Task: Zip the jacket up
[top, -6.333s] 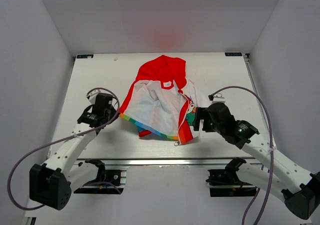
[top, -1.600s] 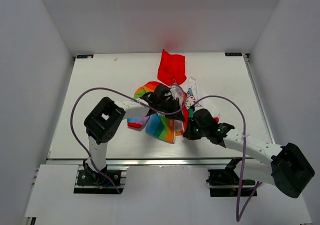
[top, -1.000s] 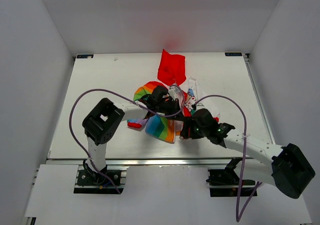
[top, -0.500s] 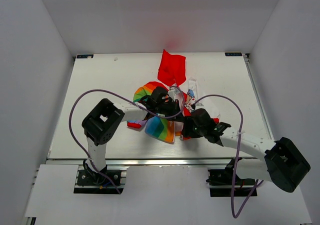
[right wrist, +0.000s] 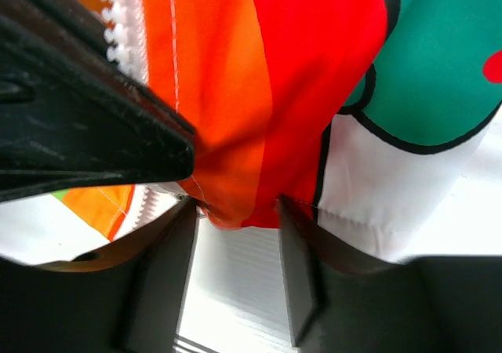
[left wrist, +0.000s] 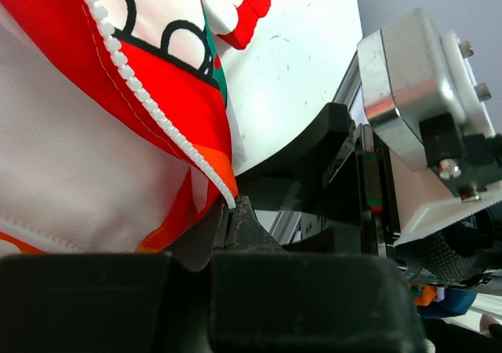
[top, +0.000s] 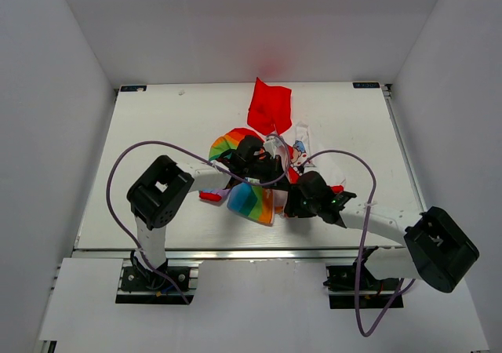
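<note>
Jacket heap blocks centre; bare table both sides

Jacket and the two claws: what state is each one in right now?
jacket, unzipped, bunched mid-table, red hood lying toward the far side.
zipper teeth, not joined.
left gripper, shut on the jacket's zipper edge.
right gripper, open, fingers either side of the orange-red hem.

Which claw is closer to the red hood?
Left. The left claw pinches the jacket just on the near side of the red hood. The right claw is farther toward the robot, at the jacket's near edge.
</note>
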Robot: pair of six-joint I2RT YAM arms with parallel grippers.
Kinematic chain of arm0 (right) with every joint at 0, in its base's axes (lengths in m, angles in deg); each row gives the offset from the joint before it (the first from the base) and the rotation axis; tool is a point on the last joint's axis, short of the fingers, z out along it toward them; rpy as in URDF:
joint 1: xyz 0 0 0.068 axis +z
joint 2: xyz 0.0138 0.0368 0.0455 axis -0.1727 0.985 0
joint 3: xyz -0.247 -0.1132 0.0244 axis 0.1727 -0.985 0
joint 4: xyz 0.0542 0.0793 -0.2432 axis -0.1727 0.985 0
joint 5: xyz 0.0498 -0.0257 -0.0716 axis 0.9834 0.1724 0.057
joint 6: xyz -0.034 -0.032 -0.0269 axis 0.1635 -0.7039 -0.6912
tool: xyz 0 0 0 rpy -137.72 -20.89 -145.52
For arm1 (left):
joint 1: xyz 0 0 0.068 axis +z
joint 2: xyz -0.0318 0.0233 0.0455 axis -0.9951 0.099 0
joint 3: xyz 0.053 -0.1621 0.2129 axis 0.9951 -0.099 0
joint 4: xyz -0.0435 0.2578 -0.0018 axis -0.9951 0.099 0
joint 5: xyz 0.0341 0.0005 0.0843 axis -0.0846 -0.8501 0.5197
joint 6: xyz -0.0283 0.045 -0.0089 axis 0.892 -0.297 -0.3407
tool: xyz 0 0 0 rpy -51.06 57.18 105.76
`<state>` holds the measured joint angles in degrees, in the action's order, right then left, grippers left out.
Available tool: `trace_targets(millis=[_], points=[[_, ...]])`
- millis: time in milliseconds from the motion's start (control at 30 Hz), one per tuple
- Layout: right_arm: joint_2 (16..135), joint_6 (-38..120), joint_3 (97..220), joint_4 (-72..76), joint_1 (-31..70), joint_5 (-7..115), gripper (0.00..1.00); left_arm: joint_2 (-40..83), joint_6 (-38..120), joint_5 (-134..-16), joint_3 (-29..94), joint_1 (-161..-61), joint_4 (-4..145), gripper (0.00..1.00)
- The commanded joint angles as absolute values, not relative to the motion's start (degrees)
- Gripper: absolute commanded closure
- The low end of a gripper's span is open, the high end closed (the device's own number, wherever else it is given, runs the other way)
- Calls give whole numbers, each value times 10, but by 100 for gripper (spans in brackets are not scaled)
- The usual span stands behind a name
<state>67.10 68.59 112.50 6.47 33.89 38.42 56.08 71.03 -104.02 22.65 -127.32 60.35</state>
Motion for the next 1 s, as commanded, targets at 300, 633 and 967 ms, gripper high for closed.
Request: trace_targets(millis=[300, 633, 967], points=[[667, 718, 1112, 26, 336, 367, 99, 521, 713, -1025, 216, -1281, 606, 100], [577, 690, 1106, 89, 335, 386, 100, 483, 641, -970, 246, -1282, 761, 30], [520, 666, 1117, 165, 328, 439, 100, 323, 643, -783, 145, -1287, 956, 2]])
